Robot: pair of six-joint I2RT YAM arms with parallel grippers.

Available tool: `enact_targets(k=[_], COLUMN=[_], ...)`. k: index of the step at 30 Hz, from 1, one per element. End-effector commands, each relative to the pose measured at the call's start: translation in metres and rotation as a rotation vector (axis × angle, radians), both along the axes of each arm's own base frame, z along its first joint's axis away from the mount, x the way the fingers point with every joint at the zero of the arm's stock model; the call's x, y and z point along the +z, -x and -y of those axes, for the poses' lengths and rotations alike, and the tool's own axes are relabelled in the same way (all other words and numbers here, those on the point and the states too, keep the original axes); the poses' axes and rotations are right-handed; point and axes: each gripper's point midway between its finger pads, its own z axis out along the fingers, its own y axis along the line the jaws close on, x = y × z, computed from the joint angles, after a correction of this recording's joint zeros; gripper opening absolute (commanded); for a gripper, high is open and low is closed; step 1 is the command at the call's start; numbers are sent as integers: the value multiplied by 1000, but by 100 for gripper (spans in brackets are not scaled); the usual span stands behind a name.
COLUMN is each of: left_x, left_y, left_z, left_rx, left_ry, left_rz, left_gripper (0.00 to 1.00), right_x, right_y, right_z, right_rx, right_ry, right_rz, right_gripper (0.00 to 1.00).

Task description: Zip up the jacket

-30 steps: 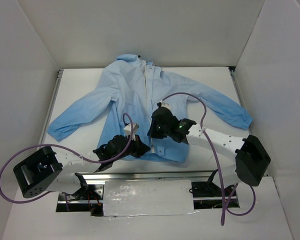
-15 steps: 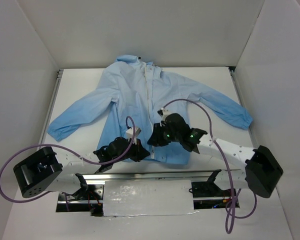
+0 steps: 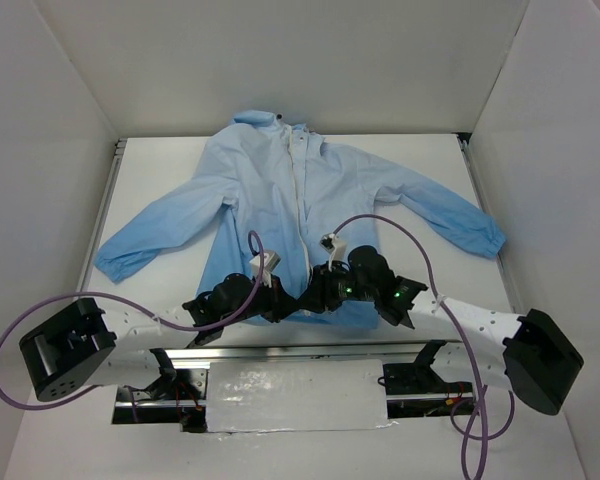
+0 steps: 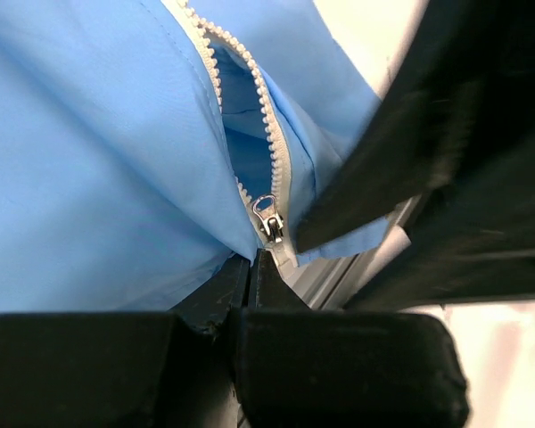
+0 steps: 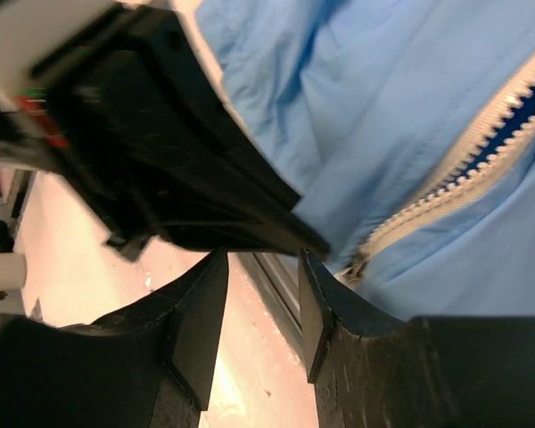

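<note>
Now: left gripper (image 4: 252,263) clamps the jacket (image 3: 270,190) at its 6 o'clock hem; right gripper (image 5: 260,260), jaws parted, empty, should straddle the slider (image 4: 269,217) squarely.

no text, label, brand or number can be read anywhere, the jacket (image 3: 270,190) included.

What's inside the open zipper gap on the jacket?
Between the tooth rows above the slider, only blue inner fabric of the jacket shows. Anything beneath that layer is covered.
</note>
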Motion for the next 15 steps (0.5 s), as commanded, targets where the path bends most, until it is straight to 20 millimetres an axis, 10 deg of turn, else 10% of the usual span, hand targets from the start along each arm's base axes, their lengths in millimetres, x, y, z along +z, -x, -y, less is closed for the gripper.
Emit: enact_targets(k=[1, 15], left_x=[31, 27], left_y=[3, 2], left_z=[10, 12], left_rx=[-38, -44], left_ry=[101, 94], left_rz=[51, 55], left_gripper=[0, 0], right_x=[8, 2], right_y=[-18, -35], right_z=[-7, 12], right_rx=[-33, -167], right_ry=[-5, 58], right_rz=[62, 111], right_gripper=[44, 53])
